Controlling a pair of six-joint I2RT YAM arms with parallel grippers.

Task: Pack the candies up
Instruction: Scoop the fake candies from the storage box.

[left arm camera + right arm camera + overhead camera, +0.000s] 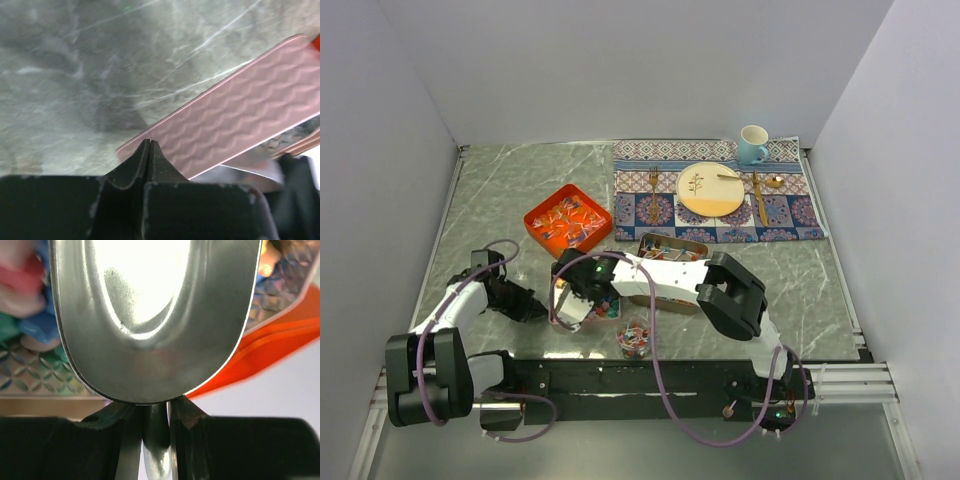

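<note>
Candies [567, 220]: slim red, blue and white wrapped pieces fill the orange tray [535, 222] at table [500, 200] centre-left. More candies sit in a rose-coloured tin [670, 247] just in front of the tray and in a small glass [634, 340] near the front edge. In the right wrist view, blurred chunky pink, blue and green lumps [25, 325] lie on an embossed metal floor at left, with the orange tray's rim [270, 355] at right. Cannot tell if that floor belongs to the tin.

The right gripper [155, 415] is clamped on the handle of a shiny metal scoop [150, 315], whose bowl points away over the lumps. From above, the right arm reaches across to the left and its gripper [578, 305] is low between tray and glass.

The left gripper [149, 150] has its fingers pressed together with nothing between them. The tips are at the near corner of a pink lid [240, 110] with a wavy pattern, tilted up off the marble. Contact is unclear. From above, this gripper [535, 308] sits just left of the right one.

Far right: patterned placemat [790, 215] with a plate [710, 190], cutlery and a blue mug [752, 145].
</note>
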